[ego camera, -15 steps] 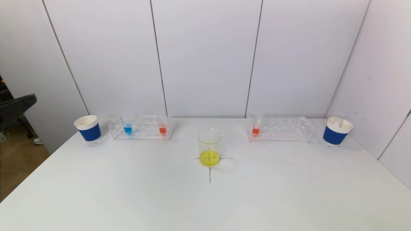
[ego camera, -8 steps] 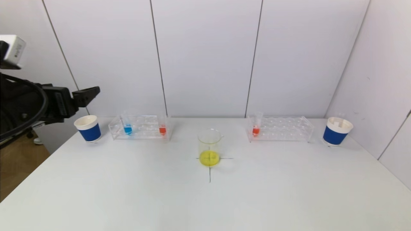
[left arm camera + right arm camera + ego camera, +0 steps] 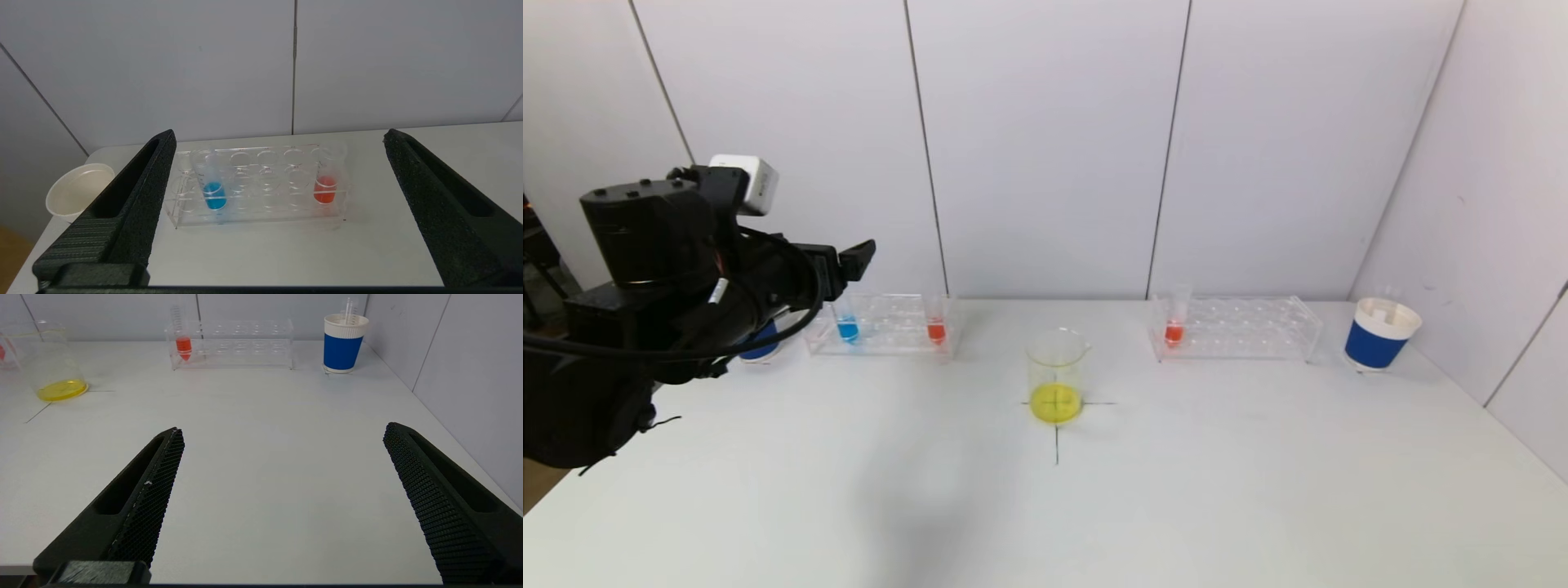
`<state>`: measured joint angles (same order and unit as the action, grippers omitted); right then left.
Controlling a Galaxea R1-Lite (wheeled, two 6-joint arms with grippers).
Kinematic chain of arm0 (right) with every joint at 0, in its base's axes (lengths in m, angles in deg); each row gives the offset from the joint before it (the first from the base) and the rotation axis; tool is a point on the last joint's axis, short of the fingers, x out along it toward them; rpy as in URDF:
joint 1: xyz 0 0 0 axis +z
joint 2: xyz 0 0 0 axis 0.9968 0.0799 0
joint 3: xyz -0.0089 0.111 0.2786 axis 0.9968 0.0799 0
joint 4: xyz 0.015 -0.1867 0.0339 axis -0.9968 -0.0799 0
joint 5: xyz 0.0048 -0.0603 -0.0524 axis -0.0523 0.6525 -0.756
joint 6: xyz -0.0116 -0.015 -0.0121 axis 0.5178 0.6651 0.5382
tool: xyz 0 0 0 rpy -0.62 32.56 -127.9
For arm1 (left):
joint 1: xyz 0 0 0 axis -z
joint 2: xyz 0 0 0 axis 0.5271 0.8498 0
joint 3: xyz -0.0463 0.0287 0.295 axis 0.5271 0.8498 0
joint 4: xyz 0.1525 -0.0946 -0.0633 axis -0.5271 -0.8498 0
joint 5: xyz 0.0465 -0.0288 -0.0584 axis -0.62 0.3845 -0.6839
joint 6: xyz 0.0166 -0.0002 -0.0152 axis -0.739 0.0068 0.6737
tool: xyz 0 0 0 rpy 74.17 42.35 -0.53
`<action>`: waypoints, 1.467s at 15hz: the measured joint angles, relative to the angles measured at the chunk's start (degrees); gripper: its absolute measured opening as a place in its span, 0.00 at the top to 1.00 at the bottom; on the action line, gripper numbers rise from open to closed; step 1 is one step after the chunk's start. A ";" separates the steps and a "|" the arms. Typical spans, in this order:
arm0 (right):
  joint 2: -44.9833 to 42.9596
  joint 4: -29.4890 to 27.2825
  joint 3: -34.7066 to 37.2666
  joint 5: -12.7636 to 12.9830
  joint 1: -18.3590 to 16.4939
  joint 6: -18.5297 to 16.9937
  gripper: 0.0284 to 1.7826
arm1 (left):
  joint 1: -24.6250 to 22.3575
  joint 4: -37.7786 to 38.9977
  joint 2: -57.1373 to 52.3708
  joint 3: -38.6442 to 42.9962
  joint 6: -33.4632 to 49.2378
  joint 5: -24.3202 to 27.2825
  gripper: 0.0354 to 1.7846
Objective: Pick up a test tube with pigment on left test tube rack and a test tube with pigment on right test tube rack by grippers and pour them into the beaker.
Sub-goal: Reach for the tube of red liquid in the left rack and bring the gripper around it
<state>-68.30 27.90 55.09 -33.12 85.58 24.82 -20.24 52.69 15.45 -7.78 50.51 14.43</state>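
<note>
The left test tube rack (image 3: 880,325) holds a blue-pigment test tube (image 3: 848,328) and a red-pigment test tube (image 3: 936,330). A single red-pigment test tube (image 3: 1174,331) stands in the right test tube rack (image 3: 1241,327). Between the racks is the beaker (image 3: 1056,376), with yellow liquid at its bottom. My left gripper (image 3: 856,258) hovers open above the table's left side, short of the left rack (image 3: 257,183), its jaws wide and empty. My right gripper (image 3: 284,428) is out of the head view. It is open over bare table, well short of the right rack (image 3: 233,343).
A blue-and-white paper cup (image 3: 760,347) left of the left rack is mostly hidden behind my left arm. Another cup (image 3: 1376,333) holding empty tubes stands right of the right rack, near the side wall. A black cross marks the table under the beaker.
My left arm has swung in from the left and now reaches toward the left rack, covering the left cup. The tubes, racks and beaker have not moved.
</note>
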 joint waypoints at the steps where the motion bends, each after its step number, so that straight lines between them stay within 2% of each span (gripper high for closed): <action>1: 0.00 -0.02 0.00 -0.01 0.00 0.02 0.01 | 0.35 1.67 2.01 -0.02 0.13 -0.05 0.01; 14: 0.02 0.00 0.00 0.00 0.00 0.00 0.01 | 4.61 18.96 20.64 -0.30 2.15 -1.54 0.01; 22: 0.02 0.02 0.00 -0.01 0.00 0.00 0.01 | 5.62 29.79 29.71 -0.72 2.08 -2.39 0.01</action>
<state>-68.28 27.92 55.09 -33.14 85.58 24.82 -14.62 82.49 45.16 -8.49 52.60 12.04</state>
